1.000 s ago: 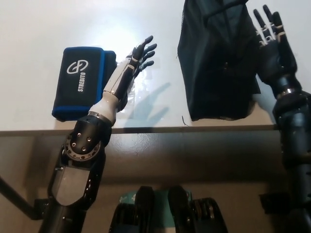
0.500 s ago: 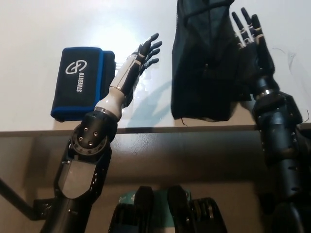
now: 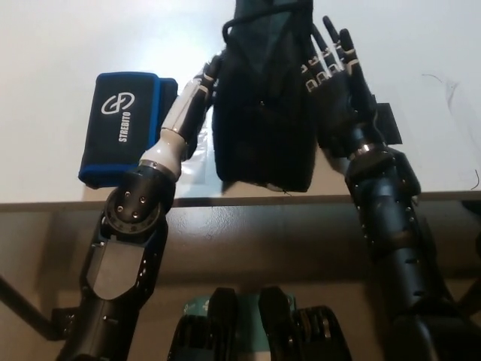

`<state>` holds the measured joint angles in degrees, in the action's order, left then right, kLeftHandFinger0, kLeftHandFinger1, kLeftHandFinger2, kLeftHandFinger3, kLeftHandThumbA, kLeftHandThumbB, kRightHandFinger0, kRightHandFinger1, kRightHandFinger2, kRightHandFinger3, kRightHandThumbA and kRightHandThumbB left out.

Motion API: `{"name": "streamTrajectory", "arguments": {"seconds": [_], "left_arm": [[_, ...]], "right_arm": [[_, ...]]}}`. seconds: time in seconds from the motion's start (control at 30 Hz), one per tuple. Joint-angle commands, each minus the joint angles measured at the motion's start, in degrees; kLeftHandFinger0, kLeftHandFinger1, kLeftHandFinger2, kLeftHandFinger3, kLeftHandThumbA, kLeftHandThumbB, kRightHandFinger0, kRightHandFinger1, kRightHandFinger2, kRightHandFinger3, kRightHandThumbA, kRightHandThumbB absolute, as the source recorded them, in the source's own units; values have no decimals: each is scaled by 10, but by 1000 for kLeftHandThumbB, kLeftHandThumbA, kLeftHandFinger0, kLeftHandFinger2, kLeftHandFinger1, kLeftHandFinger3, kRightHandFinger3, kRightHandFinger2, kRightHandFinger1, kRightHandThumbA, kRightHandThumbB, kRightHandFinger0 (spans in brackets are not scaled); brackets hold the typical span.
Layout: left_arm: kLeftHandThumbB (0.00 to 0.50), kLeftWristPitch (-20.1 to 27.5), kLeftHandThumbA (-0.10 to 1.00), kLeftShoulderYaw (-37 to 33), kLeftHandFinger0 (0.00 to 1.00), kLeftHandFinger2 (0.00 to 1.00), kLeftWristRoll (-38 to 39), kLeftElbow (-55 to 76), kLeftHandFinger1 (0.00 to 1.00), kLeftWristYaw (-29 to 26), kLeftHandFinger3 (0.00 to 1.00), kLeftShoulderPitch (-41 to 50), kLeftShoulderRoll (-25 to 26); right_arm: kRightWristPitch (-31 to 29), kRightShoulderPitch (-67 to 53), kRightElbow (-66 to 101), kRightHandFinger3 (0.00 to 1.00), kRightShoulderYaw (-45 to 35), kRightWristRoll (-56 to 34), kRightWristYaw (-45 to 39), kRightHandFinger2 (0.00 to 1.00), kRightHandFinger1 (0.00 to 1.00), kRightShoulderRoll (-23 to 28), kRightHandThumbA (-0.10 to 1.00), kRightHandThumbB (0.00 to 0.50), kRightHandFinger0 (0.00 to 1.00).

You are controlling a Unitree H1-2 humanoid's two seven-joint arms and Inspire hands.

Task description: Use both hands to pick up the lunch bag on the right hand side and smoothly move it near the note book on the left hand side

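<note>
Head view, looking steeply down on a white table [image 3: 45, 45] whose front edge ran straight across the picture below the middle. A black lunch bag [image 3: 263, 105] stood near the middle of the table, its long axis running away from the robot, its lower end almost at the front edge and its top cut off by the picture's upper border. The black right hand [image 3: 334, 71] pressed flat against the bag's right side, fingers straight and spread, pointing away from the robot. The white left hand [image 3: 209, 75] lay against the bag's left side, mostly hidden behind it, so I could not tell how its fingers stood. Just left of that arm lay a black, blue-edged notebook [image 3: 124, 128], close to the bag but not touching it. Bare white tabletop stretched beyond the notebook, and a flat black thing lay just right of the right hand.
</note>
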<state>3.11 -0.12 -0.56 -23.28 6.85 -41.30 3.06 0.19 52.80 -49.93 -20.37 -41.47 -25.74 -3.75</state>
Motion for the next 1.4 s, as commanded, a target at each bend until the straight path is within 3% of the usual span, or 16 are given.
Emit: {"name": "streamTrajectory", "arguments": {"seconds": [0.0, 0.07, 0.13, 0.2, 0.47, 0.7, 0.87, 1.0, 1.2, 1.37], "left_arm": [[239, 33, 1000, 12, 1000, 1000, 2, 3, 1000, -22, 1000, -33, 5], [230, 36, 1000, 18, 1000, 1000, 2, 3, 1000, -25, 1000, -33, 7], [282, 45, 1000, 29, 1000, 1000, 10, 6, 1000, -30, 1000, -28, 8], [297, 50, 1000, 36, 1000, 1000, 19, 10, 1000, -24, 1000, -25, 10], [297, 64, 1000, 56, 1000, 1000, 14, 51, 1000, -38, 1000, -2, 18], [248, 59, 1000, 71, 1000, 1000, 38, 85, 1000, -34, 1000, 6, 20], [280, 55, 1000, 72, 1000, 1000, 35, 103, 1000, -33, 1000, 9, 26], [265, 47, 1000, 68, 1000, 1000, 30, 112, 1000, -32, 1000, 15, 29], [288, 41, 1000, 57, 1000, 1000, 18, 106, 1000, -17, 1000, 14, 55], [291, 31, 1000, 56, 1000, 1000, 24, 113, 1000, -5, 1000, 26, 81]], "right_arm": [[-21, 48, -6, 1000, 8, 10, -15, 1000, 1000, -19, 1000, 335, 1000], [-22, 56, -17, 1000, 5, 8, -13, 1000, 1000, -23, 1000, 338, 1000], [-31, 67, -35, 1000, 6, 12, -8, 1000, 1000, -32, 1000, 342, 1000], [-37, 75, -50, 1000, 7, 14, -12, 1000, 1000, -36, 1000, 333, 1000], [-54, 101, -97, 1000, 7, 22, -22, 1000, 1000, -52, 1000, 357, 1000], [-60, 122, -118, 1000, 3, 25, -22, 1000, 1000, -62, 1000, 368, 1000], [-73, 130, -134, 1000, 2, 31, -23, 1000, 1000, -67, 1000, 384, 1000], [-78, 118, -121, 1000, 8, 40, -18, 1000, 1000, -64, 1000, 372, 1000], [-173, 76, -43, 1000, 63, 144, 56, 1000, 1000, -33, 1000, 386, 1000], [-154, 12, 87, 1000, 74, 162, 60, 1000, 1000, -2, 1000, 404, 1000]]}}
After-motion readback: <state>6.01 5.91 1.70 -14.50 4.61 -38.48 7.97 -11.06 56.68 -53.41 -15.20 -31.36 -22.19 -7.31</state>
